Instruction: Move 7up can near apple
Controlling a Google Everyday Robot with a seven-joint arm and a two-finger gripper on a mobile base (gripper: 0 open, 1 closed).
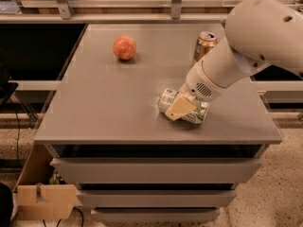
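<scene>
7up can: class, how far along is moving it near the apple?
Done: the gripper is down at the 7up can, which lies on its side. In hand: apparently grasping it. Left: carrying it across the table to the apple, far off at back left.

7up can (166, 100) — middle behind the hand (182, 109) around it; gold can (205, 41) — base behind the arm (227, 65).

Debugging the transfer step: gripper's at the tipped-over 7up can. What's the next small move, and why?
Likely a slight lift, then a start toward the back-left. The 7up can lies on its side at the gripper, near the table's front, while the apple sits well away at back-left.
</scene>
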